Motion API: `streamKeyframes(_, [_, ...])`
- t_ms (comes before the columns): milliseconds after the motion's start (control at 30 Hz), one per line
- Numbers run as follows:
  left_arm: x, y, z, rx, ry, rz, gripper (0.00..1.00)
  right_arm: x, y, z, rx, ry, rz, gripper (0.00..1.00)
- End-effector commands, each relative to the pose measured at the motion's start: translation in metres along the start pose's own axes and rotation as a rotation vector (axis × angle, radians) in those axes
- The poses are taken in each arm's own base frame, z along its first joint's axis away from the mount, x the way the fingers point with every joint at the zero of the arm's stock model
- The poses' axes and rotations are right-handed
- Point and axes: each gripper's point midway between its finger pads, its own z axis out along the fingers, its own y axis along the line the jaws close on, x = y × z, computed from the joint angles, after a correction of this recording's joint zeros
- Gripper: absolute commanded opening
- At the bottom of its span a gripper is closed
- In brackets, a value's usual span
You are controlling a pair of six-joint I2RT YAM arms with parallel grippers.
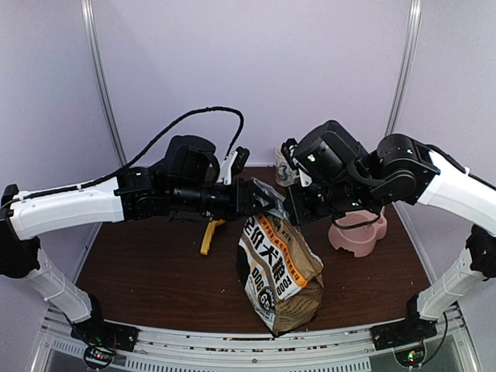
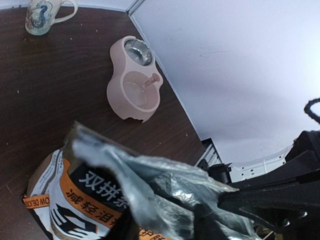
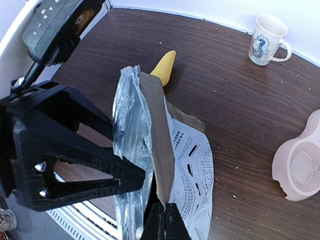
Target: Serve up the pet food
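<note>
The kraft-brown pet food bag [image 1: 279,271] stands upright mid-table, its top pulled open between both arms. The pet food itself is hidden inside. My right gripper [image 3: 164,215] is shut on the brown paper edge of the bag's mouth [image 3: 157,140]. My left gripper [image 2: 159,225] reaches in from the left. Its dark fingers [image 2: 112,225] stand apart, with the silver foil lip [image 2: 150,175] between them. In the right wrist view one left finger [image 3: 100,170] touches the outside of the foil wall. The pink double bowl [image 1: 358,231] sits right of the bag.
A yellow scoop [image 1: 209,235] lies left of the bag, behind my left arm. A white printed mug [image 1: 285,167] stands at the back. The bowl [image 2: 135,80] has a steel insert in its far cup. The table's near edge [image 1: 232,329] runs just below the bag.
</note>
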Motion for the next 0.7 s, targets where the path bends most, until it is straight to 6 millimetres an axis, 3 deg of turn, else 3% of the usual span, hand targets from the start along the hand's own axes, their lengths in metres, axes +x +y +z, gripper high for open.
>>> streamKeyframes(0, [-0.008,-0.013,-0.004,0.03,-0.021,0.002,0.26,0.002,-0.004,0.005,0.039,-0.015,-0.027,0.0])
streamKeyframes(133, [-0.012,-0.015,-0.014,0.015,-0.031,0.011,0.0,-0.004,-0.011,0.002,0.077,-0.034,-0.013,0.0])
streamKeyframes(467, [-0.049,0.0,-0.068,-0.048,0.064,0.229,0.0,-0.048,-0.033,-0.019,0.183,-0.149,0.072,0.0])
streamKeyframes(533, [-0.06,0.001,-0.081,-0.077,0.111,0.296,0.0,-0.058,-0.033,-0.02,0.192,-0.163,0.084,0.0])
streamKeyframes(667, [-0.078,0.016,-0.087,-0.134,0.162,0.383,0.0,-0.069,-0.023,-0.014,0.194,-0.164,0.091,0.0])
